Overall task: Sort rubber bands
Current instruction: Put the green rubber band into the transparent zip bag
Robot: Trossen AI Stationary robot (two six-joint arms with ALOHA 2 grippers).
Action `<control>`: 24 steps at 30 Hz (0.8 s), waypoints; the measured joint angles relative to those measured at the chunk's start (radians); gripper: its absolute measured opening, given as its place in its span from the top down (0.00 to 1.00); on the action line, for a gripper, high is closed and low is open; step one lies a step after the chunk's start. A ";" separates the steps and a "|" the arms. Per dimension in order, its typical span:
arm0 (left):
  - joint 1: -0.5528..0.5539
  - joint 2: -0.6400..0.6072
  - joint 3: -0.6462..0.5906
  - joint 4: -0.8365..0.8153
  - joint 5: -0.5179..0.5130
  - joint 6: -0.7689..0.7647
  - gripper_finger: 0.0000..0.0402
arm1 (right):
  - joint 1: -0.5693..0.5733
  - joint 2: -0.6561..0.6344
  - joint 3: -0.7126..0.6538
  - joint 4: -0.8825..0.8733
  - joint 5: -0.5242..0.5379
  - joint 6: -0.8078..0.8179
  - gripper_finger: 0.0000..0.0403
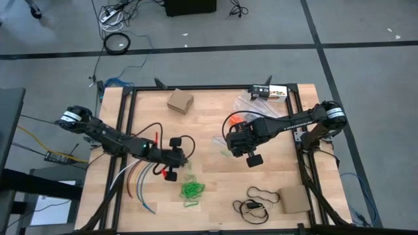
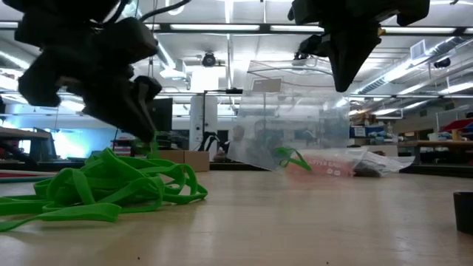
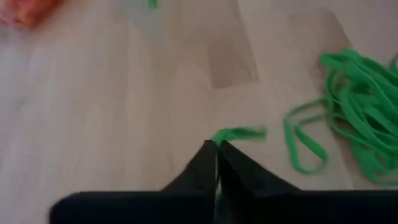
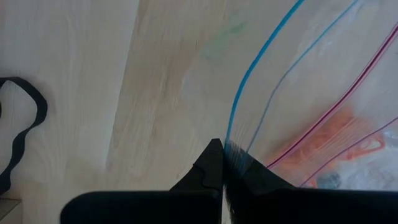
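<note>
Left hand (image 3: 216, 148) over the left-centre of the bench (image 1: 209, 108), just beside the green rubber band heap (image 1: 192, 190), fingers pressed together on one green band (image 3: 239, 133) that trails from the tips. Thin grip, by the look of it: could slip free on the way to the clear bag, or snag a neighbouring loop and drag the heap apart. Near the bench centre, a green band (image 2: 293, 158) lying inside the clear plastic bag (image 2: 295, 118), already sorted. Right hand (image 4: 222, 149) over the right-centre, clamped shut on the bag's zip edge, with orange rubber bands (image 4: 339, 146) showing through the film. Risk here: a tug on the bag could spill the orange ones out among the greens. Near right, dark rubber bands (image 1: 256, 202) lying in loose loops beside a cardboard piece (image 1: 294, 200).
</note>
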 joint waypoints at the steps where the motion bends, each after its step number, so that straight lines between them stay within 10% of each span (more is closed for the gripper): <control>1: 0.010 0.000 -0.001 0.011 0.000 0.014 0.96 | 0.000 0.000 0.000 0.001 0.000 0.000 1.00; 15: 0.151 -0.003 0.347 0.036 -0.061 0.389 1.00 | -0.001 0.000 0.000 0.013 -0.015 0.002 1.00; 24: 0.342 0.141 0.504 0.054 0.283 0.277 1.00 | -0.003 0.000 0.000 0.017 -0.015 -0.008 1.00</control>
